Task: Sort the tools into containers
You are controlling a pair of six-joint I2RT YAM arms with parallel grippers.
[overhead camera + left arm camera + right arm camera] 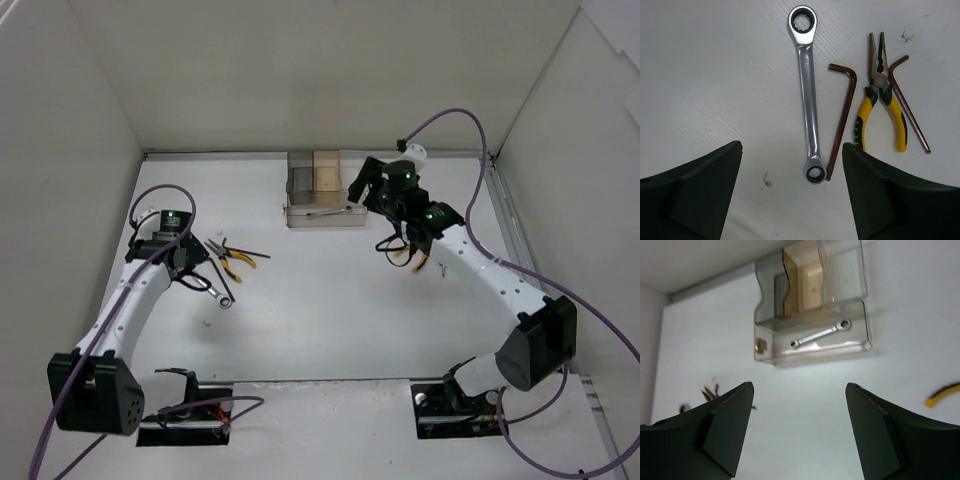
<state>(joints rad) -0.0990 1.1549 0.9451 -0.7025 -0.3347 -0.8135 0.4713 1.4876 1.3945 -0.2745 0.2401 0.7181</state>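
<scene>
Silver wrench point(809, 105) on table point(715, 75), near end between wide-spread fingers of left gripper point(791, 150)

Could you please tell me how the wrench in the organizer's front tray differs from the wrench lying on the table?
The tray wrench is already sorted, lying lengthwise in the organizer's clear front tray. The table wrench lies unsorted on the bare table, beside a brown hex key. In the top view, the tray wrench runs nearly left to right, while the table wrench runs diagonally. Both are slim silver wrenches lying flat.
</scene>
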